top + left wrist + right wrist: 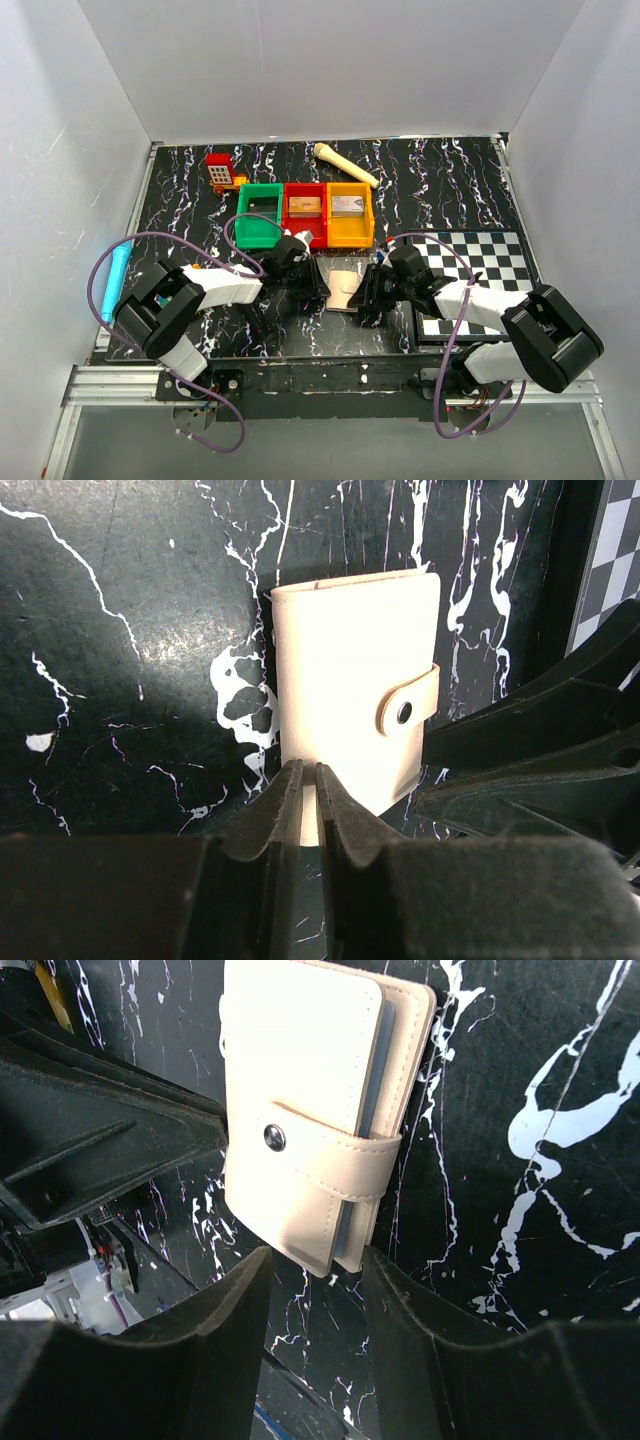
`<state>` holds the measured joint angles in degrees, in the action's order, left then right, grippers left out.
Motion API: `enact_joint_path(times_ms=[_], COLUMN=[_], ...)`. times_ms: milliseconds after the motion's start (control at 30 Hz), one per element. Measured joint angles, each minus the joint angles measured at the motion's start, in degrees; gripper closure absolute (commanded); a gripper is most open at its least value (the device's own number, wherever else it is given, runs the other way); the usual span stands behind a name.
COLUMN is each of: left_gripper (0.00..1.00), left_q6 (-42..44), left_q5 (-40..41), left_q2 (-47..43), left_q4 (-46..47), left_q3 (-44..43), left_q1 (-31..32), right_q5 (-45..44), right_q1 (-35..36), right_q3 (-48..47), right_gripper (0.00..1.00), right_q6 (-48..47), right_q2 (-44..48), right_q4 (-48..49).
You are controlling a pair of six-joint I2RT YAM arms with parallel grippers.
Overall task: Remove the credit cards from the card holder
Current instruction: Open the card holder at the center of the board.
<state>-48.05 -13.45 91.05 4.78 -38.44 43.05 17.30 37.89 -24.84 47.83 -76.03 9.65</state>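
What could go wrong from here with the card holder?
1. The strap is snapped shut; a pull from the right gripper, jaws open around a corner of the card holder, may drag the whole holder.
2. The left gripper, jaws nearly closed, meets only the near edge, so it may slip.
3. Both grippers crowd together; they could collide.

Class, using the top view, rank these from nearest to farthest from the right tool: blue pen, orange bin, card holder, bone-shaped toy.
1. card holder, just left of the right tool
2. orange bin, behind it
3. bone-shaped toy, at the table's back
4. blue pen, far left edge
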Motion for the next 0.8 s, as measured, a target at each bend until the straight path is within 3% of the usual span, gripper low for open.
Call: enact_joint_path(times_ms=[367,633,800], left_gripper=[0.9,0.88,0.85], left_q6=[-0.6,-0.6,-0.7], left_q5=[0.6,0.6,0.6], left_q2=[0.4,0.4,0.4], left_q4=[0.3,0.5,0.9], left_q3=[0.1,0.2,0.4], left_q1=[0.0,0.0,0.0], right_q5=[-0.8,-2.7,-3.7], right_q1=[0.0,0.0,0.0], right_q3=[0.1,0.3,0.2], right_gripper=[0.51,0.37,0.41], right_q6=[0.0,-0.6,-1.6], right_q2=[0.5,4.0,5.7], right_q4=[0.0,-0.6,-1.0])
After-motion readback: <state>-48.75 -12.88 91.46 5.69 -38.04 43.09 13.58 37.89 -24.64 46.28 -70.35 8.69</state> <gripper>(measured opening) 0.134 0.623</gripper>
